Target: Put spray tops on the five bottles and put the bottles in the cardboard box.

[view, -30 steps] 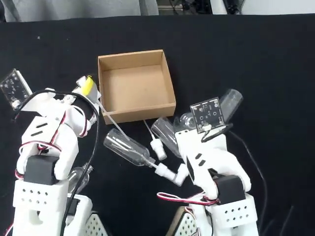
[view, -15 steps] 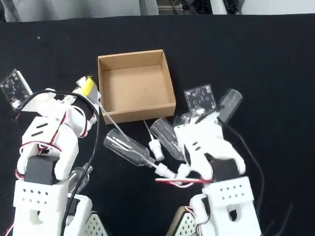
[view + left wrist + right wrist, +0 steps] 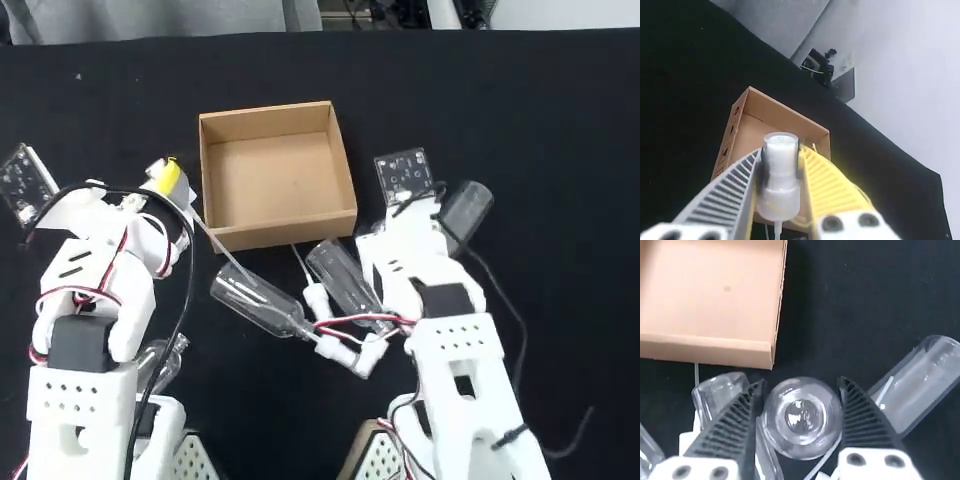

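Over at the left gripper: pinched tight on a spray top, white cap up between the fingers, thin tube hanging below, just beside the cardboard box. Now at the right gripper: partly open, snug round a clear bottle, seen end-on, just off the box's front corner. Lying on the black table before the box: a second bottle and a third bottle, a loose cap between them.
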Controlling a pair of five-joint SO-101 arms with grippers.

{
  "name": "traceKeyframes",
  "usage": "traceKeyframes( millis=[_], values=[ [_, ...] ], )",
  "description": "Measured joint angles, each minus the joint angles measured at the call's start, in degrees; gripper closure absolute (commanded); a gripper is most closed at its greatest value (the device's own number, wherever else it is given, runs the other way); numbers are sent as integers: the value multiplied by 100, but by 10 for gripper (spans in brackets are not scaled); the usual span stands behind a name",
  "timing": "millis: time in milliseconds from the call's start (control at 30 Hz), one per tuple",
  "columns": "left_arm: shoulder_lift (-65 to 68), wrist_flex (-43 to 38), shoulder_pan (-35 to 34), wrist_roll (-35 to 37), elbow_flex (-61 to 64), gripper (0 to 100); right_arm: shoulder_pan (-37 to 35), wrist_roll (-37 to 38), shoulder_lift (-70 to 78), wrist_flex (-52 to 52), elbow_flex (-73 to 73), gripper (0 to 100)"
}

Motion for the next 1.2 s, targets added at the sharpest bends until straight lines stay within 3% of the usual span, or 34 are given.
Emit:
traceKeyframes(
  millis=[433,767,1200],
  values=[
    [0,0,0,0,0,971,-9,-9,1037,-1240,-149,864],
    [0,0,0,0,0,971,-9,-273,1380,-1618,-202,864],
    [0,0,0,0,0,971,-9,114,-396,70,-193,865]
  ],
)
